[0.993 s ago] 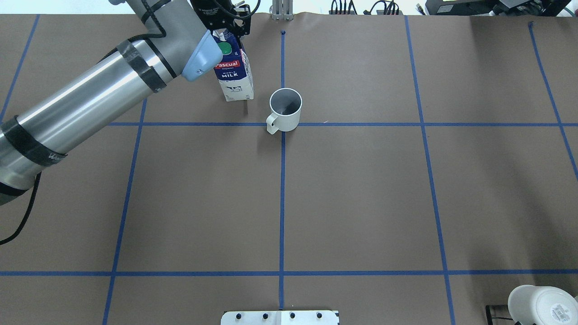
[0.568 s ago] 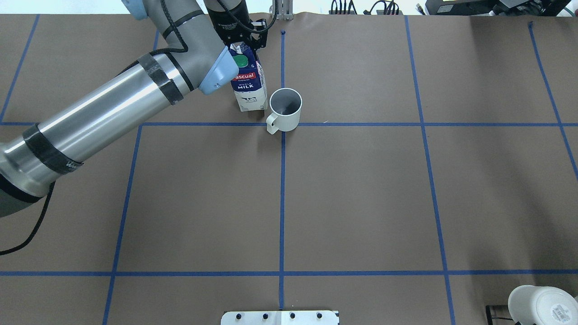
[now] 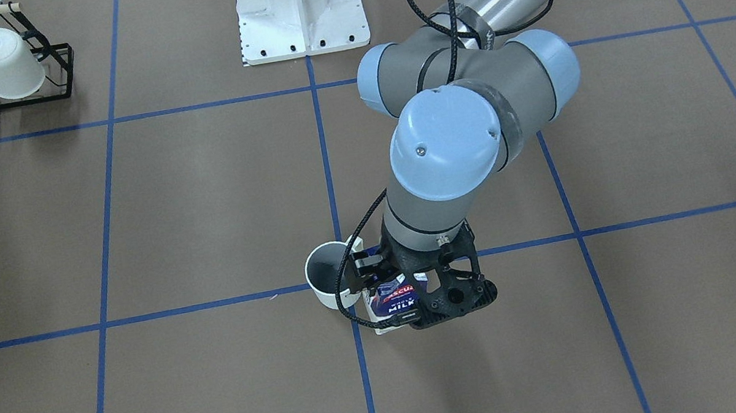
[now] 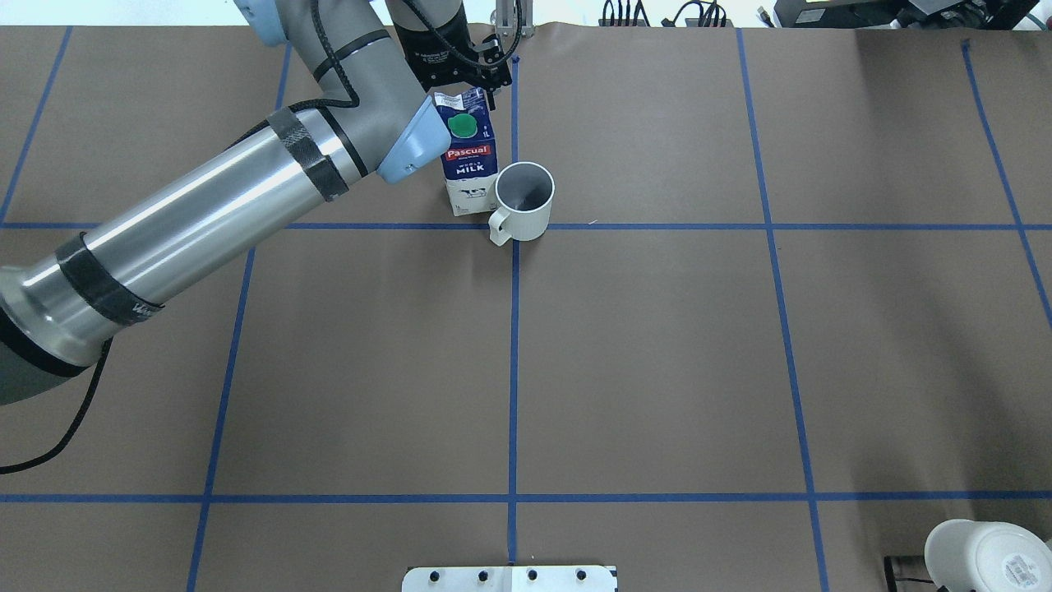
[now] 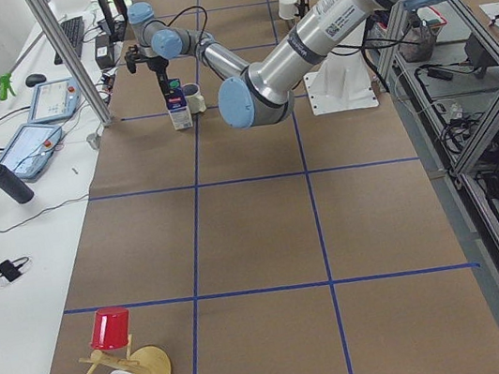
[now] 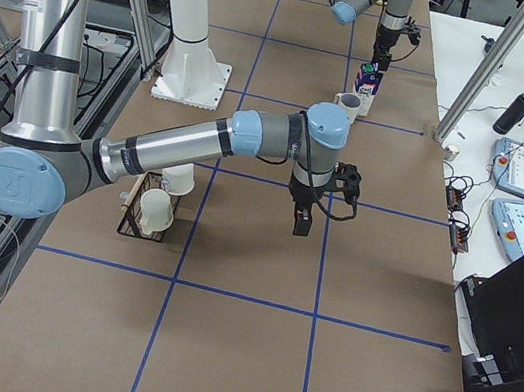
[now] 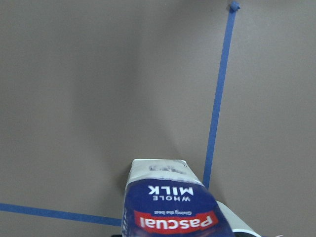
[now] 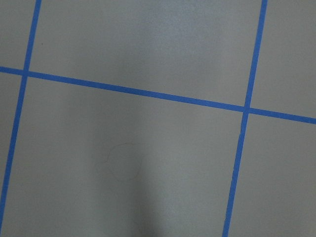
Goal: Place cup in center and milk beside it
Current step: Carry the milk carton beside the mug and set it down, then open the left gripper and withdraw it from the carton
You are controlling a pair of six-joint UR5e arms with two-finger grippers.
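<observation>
Presently the milk (image 4: 469,164) is being released at its top by the left gripper (image 4: 464,89), just beside the cup (image 4: 526,205) and seemingly touching it, so the cup could be shoved off-centre by any sideways travel; the finger state of the right gripper (image 6: 300,221) cannot be judged.

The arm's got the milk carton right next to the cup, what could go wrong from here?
The milk carton looks right against the cup; any sideways travel could shove the cup off its spot. The left fingers are letting go of the tall carton at its top, so if it isn't flat on the table at release, it may topple onto the cup.
</observation>
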